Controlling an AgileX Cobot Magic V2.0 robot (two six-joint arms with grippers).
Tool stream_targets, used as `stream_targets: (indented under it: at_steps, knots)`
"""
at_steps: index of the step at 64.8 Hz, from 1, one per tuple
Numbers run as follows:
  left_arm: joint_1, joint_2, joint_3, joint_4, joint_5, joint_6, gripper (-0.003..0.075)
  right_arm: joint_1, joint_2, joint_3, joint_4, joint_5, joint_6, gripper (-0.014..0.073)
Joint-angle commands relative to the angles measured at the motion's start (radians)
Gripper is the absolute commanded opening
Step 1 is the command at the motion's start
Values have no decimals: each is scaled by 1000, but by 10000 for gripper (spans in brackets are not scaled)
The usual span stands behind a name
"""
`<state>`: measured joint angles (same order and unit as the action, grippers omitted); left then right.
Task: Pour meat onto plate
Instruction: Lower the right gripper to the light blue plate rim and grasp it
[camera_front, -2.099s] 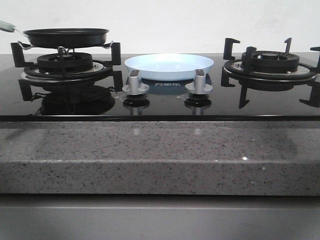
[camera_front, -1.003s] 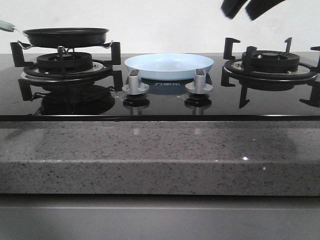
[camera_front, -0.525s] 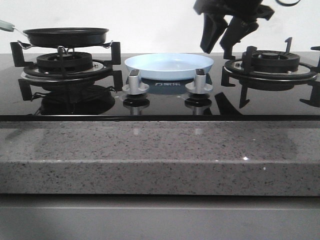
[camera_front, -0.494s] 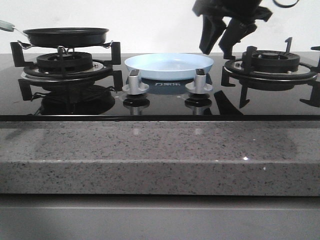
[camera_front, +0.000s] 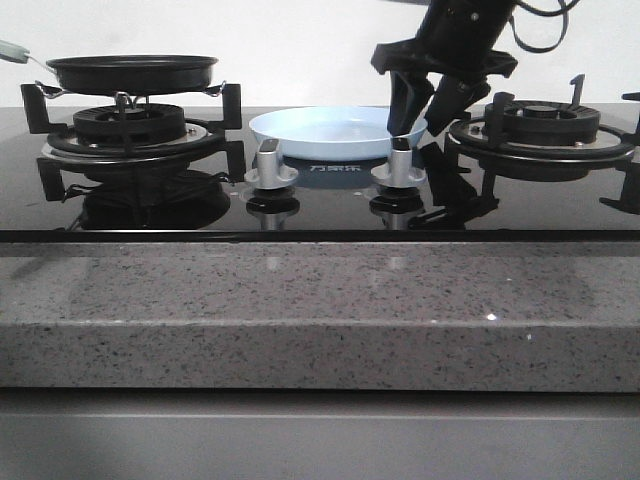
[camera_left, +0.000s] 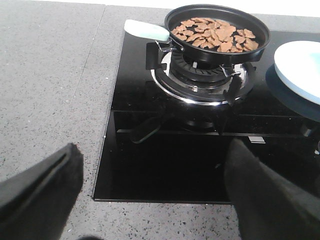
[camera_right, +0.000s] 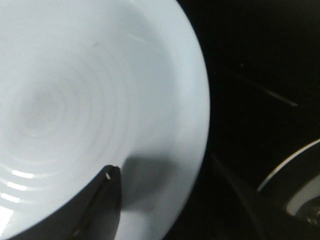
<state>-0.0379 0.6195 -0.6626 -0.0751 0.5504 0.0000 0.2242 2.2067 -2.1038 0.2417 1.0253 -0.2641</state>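
Observation:
The meat (camera_left: 215, 35) is a heap of small reddish-brown pieces in the black frying pan (camera_left: 217, 32), which sits on the left burner (camera_front: 132, 72); the front view does not show the meat. The pale blue plate (camera_front: 335, 130) lies between the burners and also shows in the wrist views (camera_left: 300, 70) (camera_right: 75, 100). My right gripper (camera_front: 415, 122) is open at the plate's right rim, with one finger over the plate and the other outside it (camera_right: 165, 172). My left gripper (camera_left: 152, 200) is open and empty over the cooktop's near-left corner.
Two silver knobs (camera_front: 271, 165) (camera_front: 398, 163) stand in front of the plate. The bare right burner grate (camera_front: 540, 125) is just right of my right gripper. The pan's pale handle (camera_left: 146, 30) points away from the plate. A grey stone counter (camera_left: 50, 90) surrounds the black glass cooktop.
My right arm came into view at the upper right and moved down and left to the plate's right rim. The pan and the plate have not moved.

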Motion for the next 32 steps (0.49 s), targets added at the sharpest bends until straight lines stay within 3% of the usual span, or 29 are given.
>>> stream_targets:
  at_steps: [1,27,32]
  knots:
    - [1,4,-28,-8,-75,-6,563,-6,-61,-34,9,-14,-2,377]
    - [1,4,-28,-8,-75,-6,563,-6,-61,-34,9,-16,-2,-65]
    - [1,4,-28,-8,-77,-6,563,-6,-61,-35,9,-22,3,-60]
